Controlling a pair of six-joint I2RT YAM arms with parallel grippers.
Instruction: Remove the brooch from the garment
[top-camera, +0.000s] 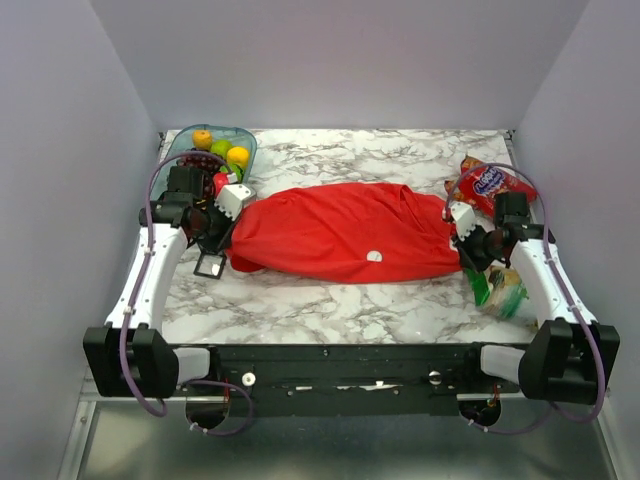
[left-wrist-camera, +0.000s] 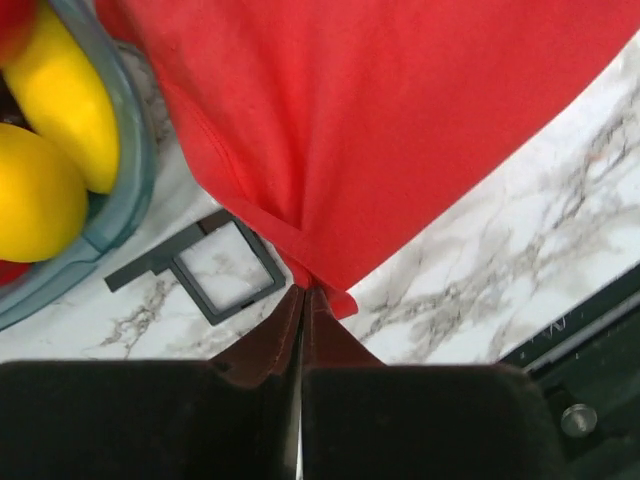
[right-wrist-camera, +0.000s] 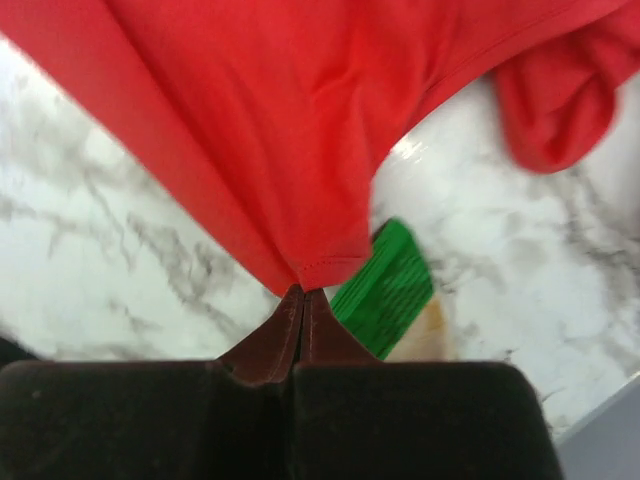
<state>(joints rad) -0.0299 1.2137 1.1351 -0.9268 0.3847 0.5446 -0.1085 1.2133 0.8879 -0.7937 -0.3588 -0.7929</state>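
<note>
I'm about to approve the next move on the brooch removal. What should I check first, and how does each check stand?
1. Hold of the left gripper on the garment edge: ok.
2. Hold of the right gripper on its other end: ok.
3. View of the brooch on top of the cloth: ok.
4. A gripper free to take the brooch: not ok, both hold cloth.
5. State of the brooch's clasp: cannot tell.
</note>
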